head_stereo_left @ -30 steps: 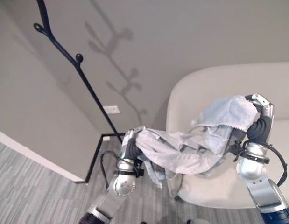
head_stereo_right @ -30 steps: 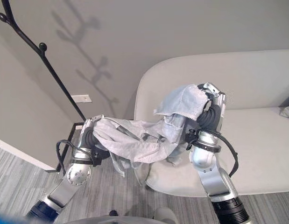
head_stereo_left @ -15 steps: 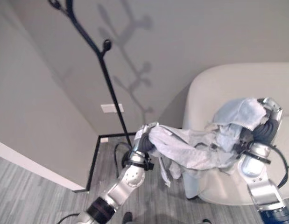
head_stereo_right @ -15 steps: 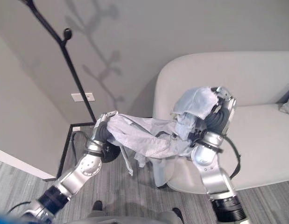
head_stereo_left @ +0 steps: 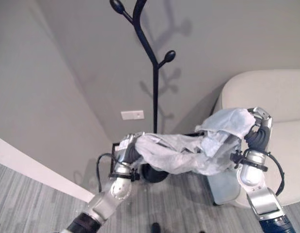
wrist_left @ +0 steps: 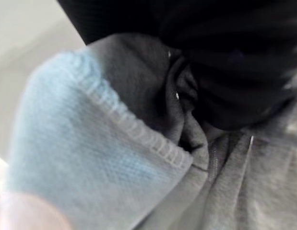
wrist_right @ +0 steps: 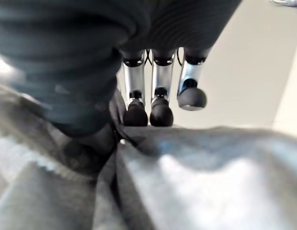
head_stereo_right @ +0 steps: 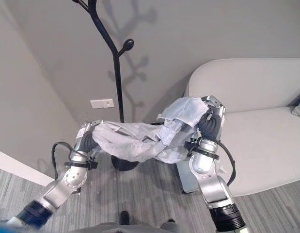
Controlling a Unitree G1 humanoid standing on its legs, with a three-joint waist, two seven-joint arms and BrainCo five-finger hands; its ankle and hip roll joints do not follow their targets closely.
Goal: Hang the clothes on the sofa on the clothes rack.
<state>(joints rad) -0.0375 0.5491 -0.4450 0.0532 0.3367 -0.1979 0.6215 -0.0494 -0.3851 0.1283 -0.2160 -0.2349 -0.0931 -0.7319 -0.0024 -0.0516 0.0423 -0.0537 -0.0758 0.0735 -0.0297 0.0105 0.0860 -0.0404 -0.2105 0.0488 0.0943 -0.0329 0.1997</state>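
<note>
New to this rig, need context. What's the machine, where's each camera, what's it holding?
It is a two-legged humanoid robot with two silver-grey arms that end in fingered hands. The two wide pictures come from a stereo camera on its head, looking down. The two close-up pictures come from cameras on its wrists.

Between the left hand and the right hand hangs a pale grey-blue garment, stretched from one to the other and draped over both. In the right wrist view the fingers curl onto the cloth. In the left wrist view the cloth covers that hand, so its grip cannot be read.

Straight ahead stands a black clothes rack with knobbed branches, nothing on it yet. To the right is a cream sofa. The floor is grey wood-look planks.
</note>
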